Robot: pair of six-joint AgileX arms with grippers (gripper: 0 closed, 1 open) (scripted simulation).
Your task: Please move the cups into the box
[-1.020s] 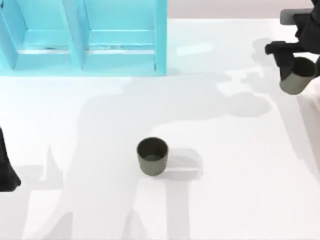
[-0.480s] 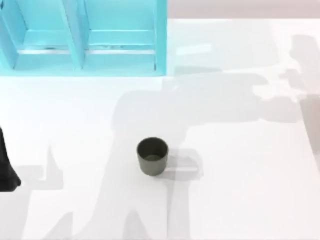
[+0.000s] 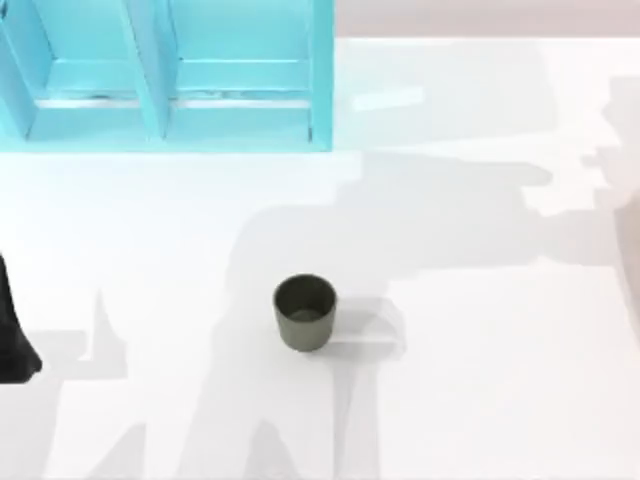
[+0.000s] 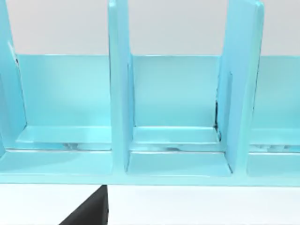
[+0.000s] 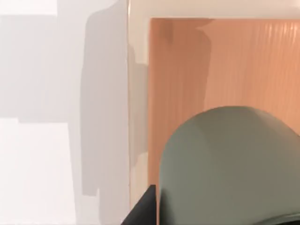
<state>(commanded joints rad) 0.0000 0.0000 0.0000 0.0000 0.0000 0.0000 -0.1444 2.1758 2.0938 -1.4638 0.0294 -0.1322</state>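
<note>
Held cup (image 5: 225,164) now off overhead view.

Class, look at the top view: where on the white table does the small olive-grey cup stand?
The small round olive-grey cup stands upright near the middle of the white table, nearer the front than the turquoise shelf unit at the rear left.

2 cups (image 3: 305,312) (image 5: 229,166), 1 blue rack (image 3: 165,75), 1 box (image 5: 220,65), 1 table (image 3: 480,380).

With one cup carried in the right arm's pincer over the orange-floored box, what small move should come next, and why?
Probably lower the right pincer a little and release. In the right wrist view the carried cup hangs over the box, inside its pale wall, so it seems placed for a drop. The other cup stands upright mid-table, waiting. The left arm sits parked at the table's left edge.
</note>
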